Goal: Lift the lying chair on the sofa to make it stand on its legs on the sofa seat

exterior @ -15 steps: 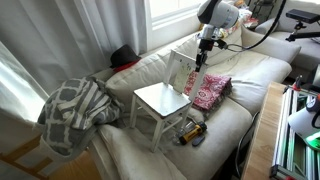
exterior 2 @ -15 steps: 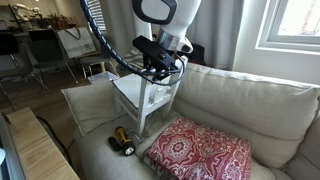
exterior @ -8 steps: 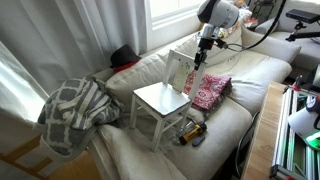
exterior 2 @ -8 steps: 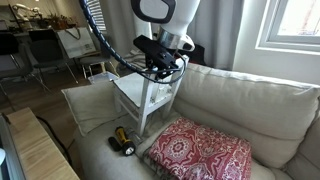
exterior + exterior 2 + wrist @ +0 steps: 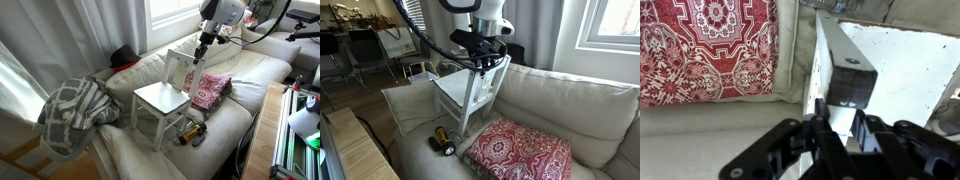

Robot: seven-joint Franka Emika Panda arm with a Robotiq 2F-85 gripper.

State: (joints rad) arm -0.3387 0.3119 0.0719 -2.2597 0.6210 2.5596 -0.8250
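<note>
The small white chair stands on the cream sofa seat, its seat flat and its backrest toward the red patterned pillow. In an exterior view it leans slightly. My gripper comes down from above onto the backrest's top rail. In the wrist view the white rail runs between my two black fingers, which press it on both sides. The sofa cushion lies below.
A red patterned pillow lies right beside the chair. A small black-and-yellow object lies by the chair's legs. A grey-white checked blanket hangs over the sofa arm. A wooden table edge stands in front.
My gripper has risen a little while holding the backrest's top rail. The chair now leans slightly in one exterior view.
</note>
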